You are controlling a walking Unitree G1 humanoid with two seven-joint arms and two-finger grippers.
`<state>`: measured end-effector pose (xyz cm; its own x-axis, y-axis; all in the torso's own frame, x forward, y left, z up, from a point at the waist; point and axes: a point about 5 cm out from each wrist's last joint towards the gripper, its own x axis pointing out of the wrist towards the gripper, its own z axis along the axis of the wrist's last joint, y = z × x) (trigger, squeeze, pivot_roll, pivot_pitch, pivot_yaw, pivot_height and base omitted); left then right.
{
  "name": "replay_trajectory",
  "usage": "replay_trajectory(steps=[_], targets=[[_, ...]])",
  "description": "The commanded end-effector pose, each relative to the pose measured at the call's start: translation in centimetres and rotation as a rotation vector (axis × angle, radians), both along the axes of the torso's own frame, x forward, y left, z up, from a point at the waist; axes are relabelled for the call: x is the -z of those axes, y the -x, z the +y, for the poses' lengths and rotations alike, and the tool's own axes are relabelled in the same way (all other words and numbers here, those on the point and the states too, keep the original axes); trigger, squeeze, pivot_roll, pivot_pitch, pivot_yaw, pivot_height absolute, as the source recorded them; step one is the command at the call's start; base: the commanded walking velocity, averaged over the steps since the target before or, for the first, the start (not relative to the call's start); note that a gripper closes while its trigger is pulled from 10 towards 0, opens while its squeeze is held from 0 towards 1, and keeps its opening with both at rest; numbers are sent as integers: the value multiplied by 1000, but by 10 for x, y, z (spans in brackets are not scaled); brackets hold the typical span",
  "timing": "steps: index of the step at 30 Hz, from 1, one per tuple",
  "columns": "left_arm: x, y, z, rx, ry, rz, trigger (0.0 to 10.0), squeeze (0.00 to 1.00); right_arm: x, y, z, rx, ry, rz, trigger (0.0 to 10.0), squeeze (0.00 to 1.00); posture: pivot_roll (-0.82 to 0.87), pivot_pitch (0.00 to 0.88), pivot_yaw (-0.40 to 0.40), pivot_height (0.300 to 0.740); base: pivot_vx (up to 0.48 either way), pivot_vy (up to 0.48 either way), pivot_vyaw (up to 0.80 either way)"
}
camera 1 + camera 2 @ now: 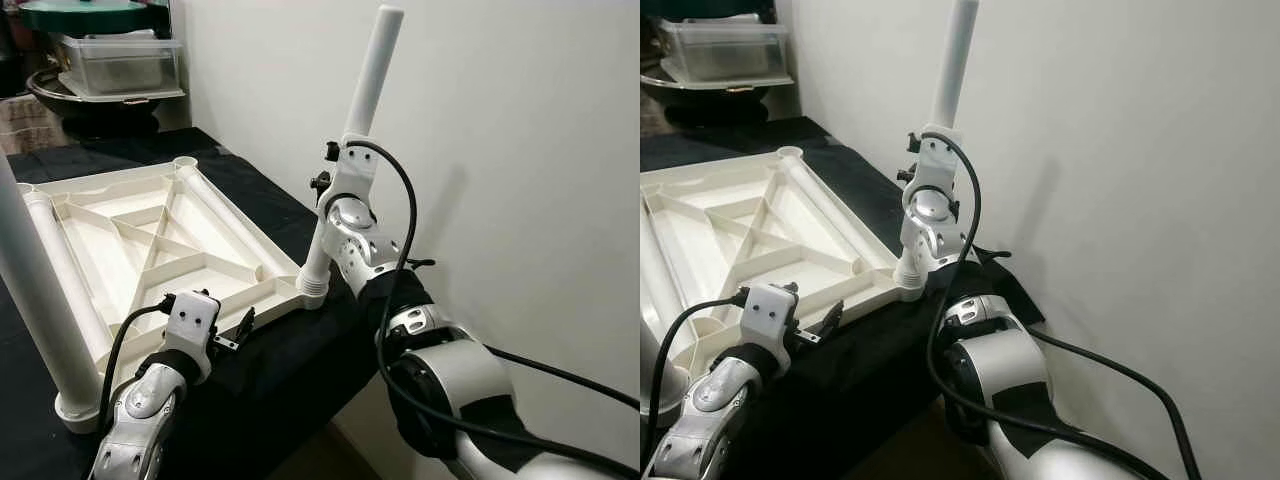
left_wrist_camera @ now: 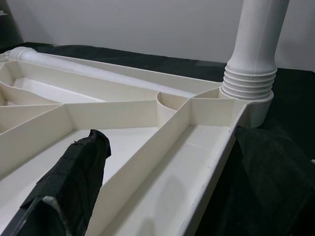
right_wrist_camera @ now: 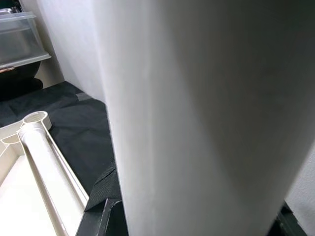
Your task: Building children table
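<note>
Table leg upright in tabletop corner socket, tilted slightly.

No legible text, label, brand, number or sign appears on any surface in these views.
</note>
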<state>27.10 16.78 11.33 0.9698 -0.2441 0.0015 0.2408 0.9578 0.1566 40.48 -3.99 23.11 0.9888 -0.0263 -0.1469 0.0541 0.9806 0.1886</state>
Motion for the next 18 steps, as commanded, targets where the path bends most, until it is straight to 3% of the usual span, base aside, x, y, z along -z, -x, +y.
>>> replay_trajectory(steps=[1,18], targets=[[2,-2,-5,23,-12,3,10000,0,41,7,1,-30,-25,210,10000,0,20,0,-144,740,0,0,0],[2,-3,-7,31,-14,3,10000,0,29,7,3,-44,-41,162,10000,0,18,0,-139,740,0,0,0]])
